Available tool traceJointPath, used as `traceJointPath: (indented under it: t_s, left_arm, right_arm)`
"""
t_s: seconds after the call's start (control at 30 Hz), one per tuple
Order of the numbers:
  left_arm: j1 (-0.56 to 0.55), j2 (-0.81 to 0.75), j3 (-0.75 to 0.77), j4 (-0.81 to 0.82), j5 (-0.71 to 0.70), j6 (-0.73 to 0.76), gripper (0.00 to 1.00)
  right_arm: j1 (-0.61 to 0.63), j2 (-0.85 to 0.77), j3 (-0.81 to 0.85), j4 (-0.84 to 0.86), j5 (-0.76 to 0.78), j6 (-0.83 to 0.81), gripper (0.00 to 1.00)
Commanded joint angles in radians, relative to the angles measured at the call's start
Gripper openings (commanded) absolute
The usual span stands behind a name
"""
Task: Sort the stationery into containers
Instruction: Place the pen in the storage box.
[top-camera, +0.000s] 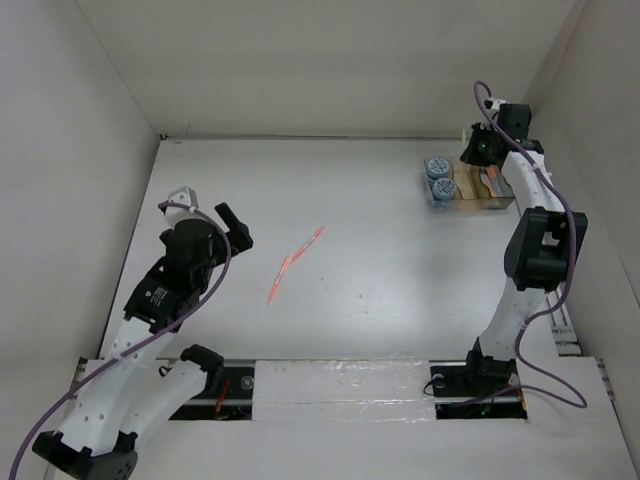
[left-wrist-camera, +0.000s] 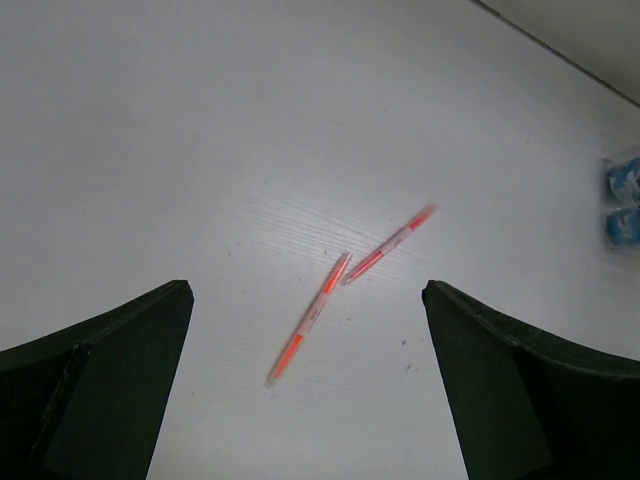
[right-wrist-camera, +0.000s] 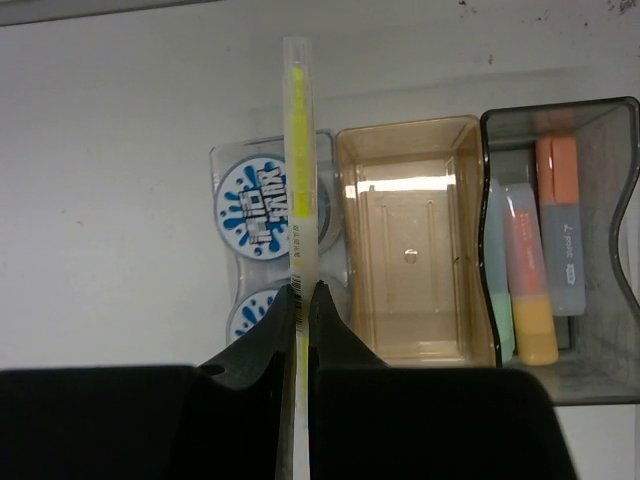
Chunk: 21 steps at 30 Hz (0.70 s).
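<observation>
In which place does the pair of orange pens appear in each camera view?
Top external: orange pens left of the picture's centre, lying diagonally.
Left wrist: orange pens in the middle of the picture.
Right wrist: not in it.
Shared landmark: blue-and-white pots, seen in all three views.

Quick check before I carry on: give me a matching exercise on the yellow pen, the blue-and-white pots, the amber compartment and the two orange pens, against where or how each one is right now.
Column 1
1. yellow pen
2. blue-and-white pots
3. amber compartment
4. orange pens

Column 2
A. empty
B. lying loose on the table
C. clamped in the right claw
D. inside the clear end compartment

Pairs: 1-C, 2-D, 3-A, 4-B
</observation>
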<state>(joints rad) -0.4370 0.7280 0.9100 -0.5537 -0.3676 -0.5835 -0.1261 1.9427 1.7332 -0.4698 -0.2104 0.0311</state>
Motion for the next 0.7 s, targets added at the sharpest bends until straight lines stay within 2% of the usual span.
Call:
traceJointPath:
  t_s: [0.0, 0.2, 0.33, 0.67]
  left_arm:
    - [-0.002, -0.033, 0.007, 0.052, 0.024, 0.025, 1.00]
    - [-0.002, -0.033, 0.007, 0.052, 0.033, 0.034, 1.00]
    - [-0.002, -0.033, 0.007, 0.052, 0.033, 0.034, 1.00]
    - [-0.002, -0.061, 0.007, 0.061, 0.033, 0.034, 1.00]
  right_arm:
    - [-0.027, 0.050, 0.086, 0.030, 0.023, -0.003, 0.00]
    - [-0.093, 0.127, 0.102, 0.028, 0.031, 0.022, 0.00]
    - [-0.093, 0.107, 0.035, 0.103, 0.060, 0.056, 0.00]
    - [-0.093, 0.145, -0.001, 0.108, 0.072, 0.113, 0.00]
